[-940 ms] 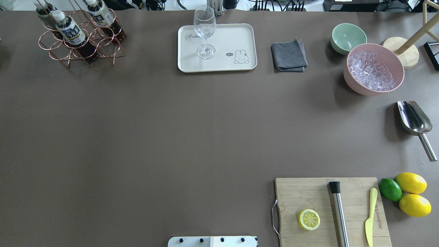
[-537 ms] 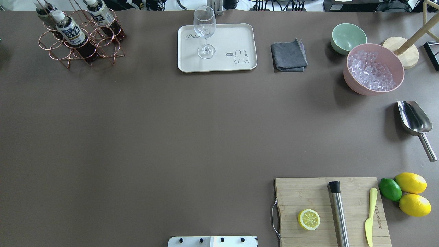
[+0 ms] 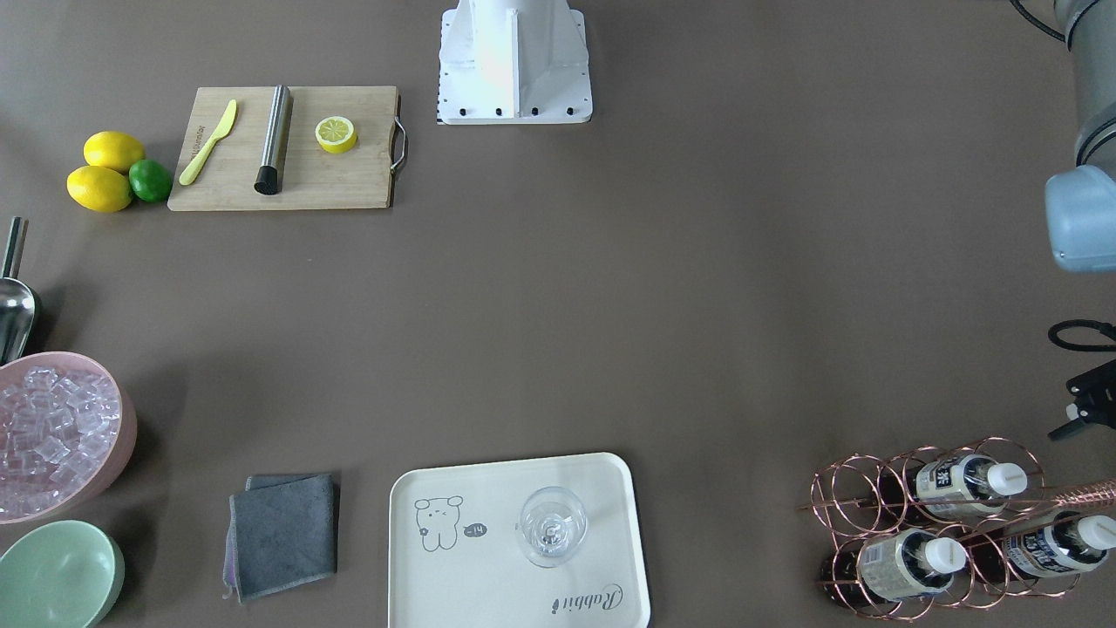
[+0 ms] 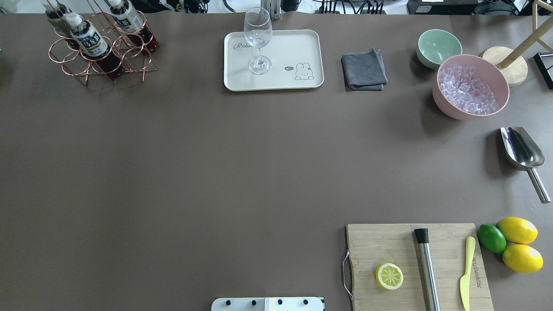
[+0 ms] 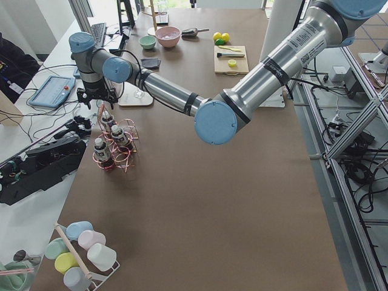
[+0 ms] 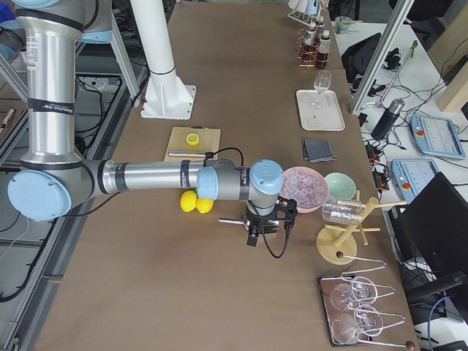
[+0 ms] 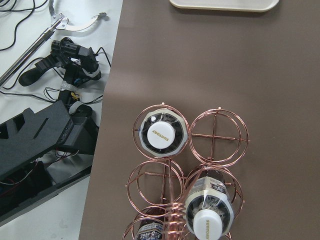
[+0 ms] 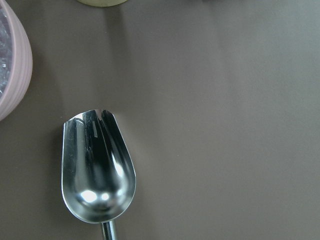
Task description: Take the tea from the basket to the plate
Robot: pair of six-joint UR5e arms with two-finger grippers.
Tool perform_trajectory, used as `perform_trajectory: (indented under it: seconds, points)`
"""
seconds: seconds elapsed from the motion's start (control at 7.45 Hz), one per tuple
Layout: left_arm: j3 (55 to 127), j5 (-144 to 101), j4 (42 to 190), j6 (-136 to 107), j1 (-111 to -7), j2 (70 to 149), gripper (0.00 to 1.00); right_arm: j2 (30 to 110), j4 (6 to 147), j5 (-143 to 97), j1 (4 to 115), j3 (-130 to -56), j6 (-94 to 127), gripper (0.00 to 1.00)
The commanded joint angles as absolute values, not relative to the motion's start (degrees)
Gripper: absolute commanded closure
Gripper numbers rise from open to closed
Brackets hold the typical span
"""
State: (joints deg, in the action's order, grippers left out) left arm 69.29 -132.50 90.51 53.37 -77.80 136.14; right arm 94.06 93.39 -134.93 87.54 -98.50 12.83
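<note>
Three tea bottles [image 4: 88,39] with white caps stand in the copper wire basket [image 4: 71,65] at the table's far left corner. The left wrist view looks straight down on two caps [image 7: 162,135] and the basket's rings [image 7: 219,135]. The cream plate [image 4: 293,47] lies to the basket's right and bears a clear wine glass [image 4: 258,39]. My left gripper [image 5: 99,97] hovers above the basket. My right gripper [image 6: 267,227] hovers over a metal scoop [image 8: 97,167]. Both grippers are open.
A grey cloth [image 4: 363,71], a mint bowl [image 4: 438,47] and a pink bowl of ice [image 4: 471,86] sit right of the plate. A cutting board [image 4: 389,246] with a lemon half, a steel rod and a knife is near right, beside lemons and a lime [image 4: 491,238].
</note>
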Motion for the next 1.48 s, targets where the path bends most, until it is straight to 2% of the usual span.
perform_trajectory:
  seconds: [0.0, 0.13, 0.27, 0.4, 0.94, 1.07, 1.34]
  points:
    - [68.56, -132.36, 90.61, 53.79, -77.96, 135.71, 0.16, 94.04, 93.34, -135.0, 87.54, -98.7, 12.92, 0.01]
    - [68.38, -132.36, 90.62, 53.96, -77.96, 135.7, 0.29, 94.13, 93.43, -135.0, 87.54, -98.61, 12.92, 0.01]
    - [68.38, -132.36, 90.62, 53.88, -77.78, 135.62, 0.71, 94.3, 93.34, -134.91, 87.54, -98.27, 12.75, 0.01]
    - [68.47, -132.36, 90.62, 53.79, -77.7, 135.62, 1.0, 94.31, 93.43, -134.65, 87.54, -98.17, 12.66, 0.01]
    - [69.34, -133.76, 89.92, 53.44, -79.26, 135.35, 1.0, 94.83, 93.43, -134.65, 87.54, -98.44, 12.92, 0.01]
    - [71.61, -136.9, 85.04, 53.44, -81.1, 135.18, 1.0, 94.92, 93.34, -134.56, 87.54, -98.26, 12.92, 0.01]
    - [86.14, -137.28, 74.06, 52.65, -83.84, 129.58, 1.0, 94.66, 93.34, -134.65, 87.54, -98.61, 13.01, 0.01]
